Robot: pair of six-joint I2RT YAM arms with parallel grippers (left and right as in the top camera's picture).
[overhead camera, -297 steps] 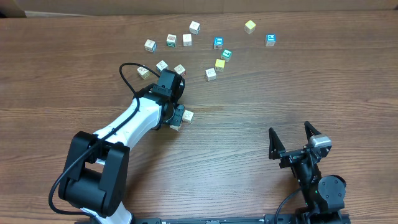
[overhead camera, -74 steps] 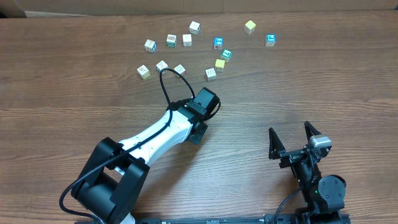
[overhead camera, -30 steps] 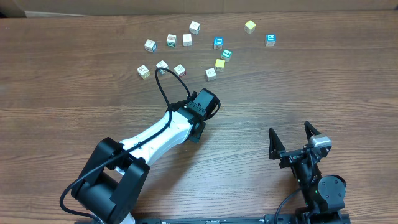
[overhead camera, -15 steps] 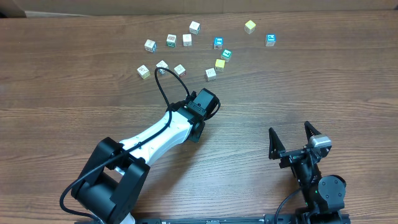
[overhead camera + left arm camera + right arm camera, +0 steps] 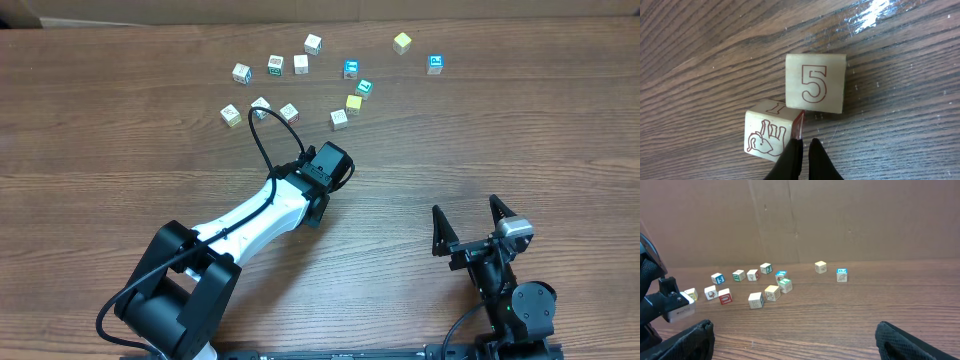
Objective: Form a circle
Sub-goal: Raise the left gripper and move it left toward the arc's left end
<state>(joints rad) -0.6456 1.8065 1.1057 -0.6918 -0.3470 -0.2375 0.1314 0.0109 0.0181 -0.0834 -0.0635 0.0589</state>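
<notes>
Your left gripper [image 5: 803,150] has its fingers pressed together with nothing between them. One fingertip [image 5: 796,145] lies right at the red-edged side of the elephant cube [image 5: 771,136]; you cannot tell whether it touches. Your right gripper [image 5: 466,208] stands spread wide and empty, near the desk's [image 5: 500,130] near edge at the right.

Only the left wrist view shows the circle [image 5: 792,104]. It is just two whitish cubes, the elephant cube and the "5" cube [image 5: 816,83], meeting corner to corner with red outline printing, and no ring. From overhead, the left gripper [image 5: 322,190] covers that pair near the desk's middle.

The overhead and right wrist views show the loose cubes [image 5: 301,64], scattered apart toward the far edge. Among them are blue-, green- and red-printed ones and a plain yellow cube [image 5: 353,103].
</notes>
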